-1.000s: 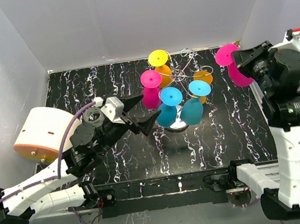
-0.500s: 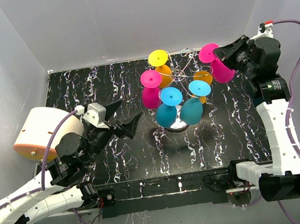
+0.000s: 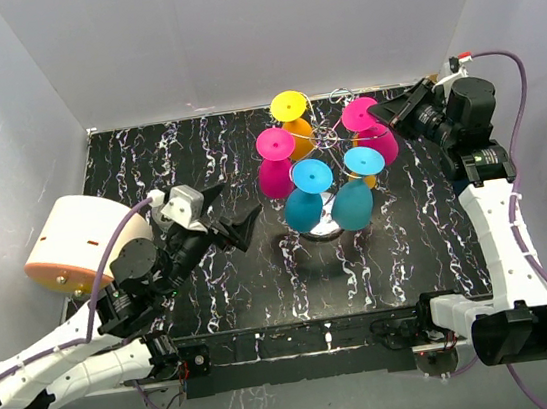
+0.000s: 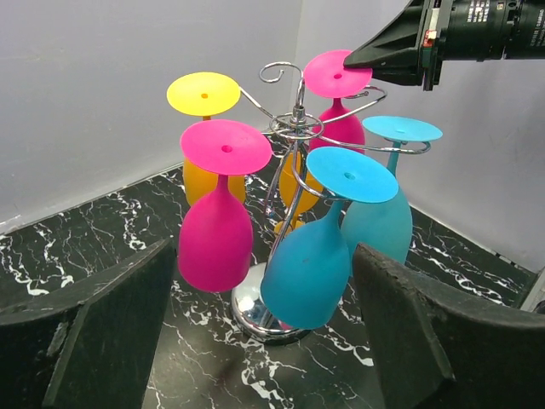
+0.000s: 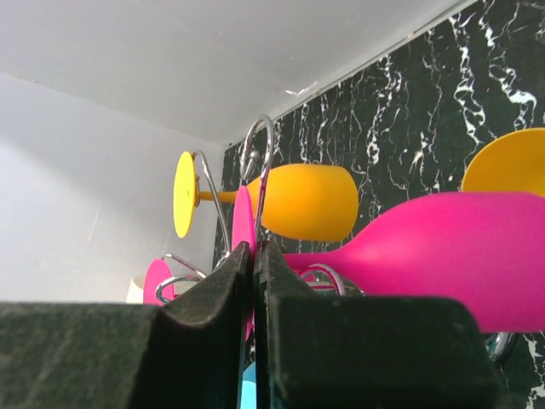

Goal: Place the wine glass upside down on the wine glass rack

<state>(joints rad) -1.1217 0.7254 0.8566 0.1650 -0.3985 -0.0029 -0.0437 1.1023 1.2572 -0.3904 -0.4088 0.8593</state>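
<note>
At the middle of the black marbled table [image 3: 198, 164], wine glass rack [image 3: 324, 138] upright on its round shiny base, curled wire arms spreading from the top of the post. Already hung there, bowls down and feet up: a yellow glass [image 3: 289, 107] at the far side, another pink glass [image 3: 274, 146] on the left, two blue glasses [image 3: 308, 175] at the near side, their bowls close together above the base.

At the far right side of the rack, pink wine glass [image 3: 359, 113], likewise upside down, foot level with the wire loops and bowl hanging below, just beside the right-hand blue one. Pinched on the rim of its foot from the right: right gripper [image 3: 389, 115], jaws pressed together on the thin pink edge, seen edge-on in the right wrist view with a wire loop right against it. Cannot tell whether the stem sits fully in its loop.

Over the left part of the table, well apart from the rack and pointing at it: left gripper [image 3: 242, 196], jaws spread wide, nothing between them, both black fingers [image 4: 111, 341] framing the rack in the left wrist view.

Off the left edge, a rounded white and peach container [image 3: 77, 240].
</note>
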